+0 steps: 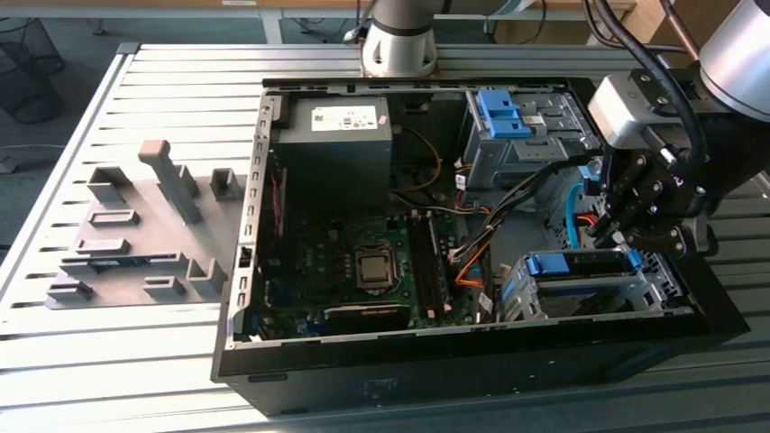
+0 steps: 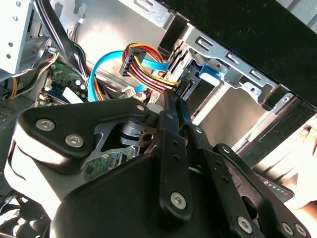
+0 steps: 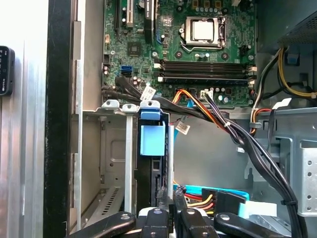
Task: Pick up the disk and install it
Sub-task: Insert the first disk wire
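The disk (image 1: 580,264) sits in its bright blue carrier inside the metal drive cage (image 1: 529,298) at the front corner of the open computer case, on the exterior view's right. In the first wrist view I see it edge-on, its blue tab (image 3: 152,135) standing up in the cage slot. In the second wrist view the blue carrier (image 2: 208,74) lies just beyond my fingertips. My gripper (image 1: 605,236) hangs right above the disk's end, its fingers (image 2: 171,124) nearly shut, most likely on something thin. Its tips (image 3: 171,206) are at the disk's edge.
A dark-grey power supply (image 1: 334,135) and the motherboard (image 1: 361,262) fill the case. A second cage with blue carriers (image 1: 511,117) stands at the back. Cable bundles (image 3: 237,134) run beside the disk. A grey fixture plate (image 1: 132,225) lies on the slatted table, on the exterior view's left.
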You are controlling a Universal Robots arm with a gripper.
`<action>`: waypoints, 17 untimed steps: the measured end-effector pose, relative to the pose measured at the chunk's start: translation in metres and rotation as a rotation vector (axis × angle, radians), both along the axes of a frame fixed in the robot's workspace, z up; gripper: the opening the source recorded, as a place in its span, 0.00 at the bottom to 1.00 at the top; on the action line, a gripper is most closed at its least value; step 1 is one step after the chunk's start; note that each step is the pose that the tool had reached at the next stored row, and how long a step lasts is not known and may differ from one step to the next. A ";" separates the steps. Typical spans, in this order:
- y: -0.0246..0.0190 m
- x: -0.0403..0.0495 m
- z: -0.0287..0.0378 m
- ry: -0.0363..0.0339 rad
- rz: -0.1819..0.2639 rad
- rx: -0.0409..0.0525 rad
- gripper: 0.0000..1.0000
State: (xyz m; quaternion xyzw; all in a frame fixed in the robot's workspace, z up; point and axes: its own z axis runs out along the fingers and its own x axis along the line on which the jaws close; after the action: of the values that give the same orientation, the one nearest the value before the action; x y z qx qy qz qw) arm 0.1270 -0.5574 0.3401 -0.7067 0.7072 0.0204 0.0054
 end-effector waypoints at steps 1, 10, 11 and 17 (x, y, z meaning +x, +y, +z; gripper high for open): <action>-0.0002 0.0000 -0.0001 0.0000 -0.002 0.0001 0.16; -0.0008 -0.0001 -0.0002 -0.0001 -0.002 0.0008 0.16; -0.0008 -0.0001 -0.0002 -0.0001 -0.002 0.0008 0.16; -0.0022 -0.0007 -0.0002 -0.0015 -0.002 0.0007 0.16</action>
State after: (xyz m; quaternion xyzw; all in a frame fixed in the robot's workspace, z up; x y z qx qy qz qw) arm 0.1263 -0.5596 0.3398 -0.7060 0.7079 0.0201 0.0062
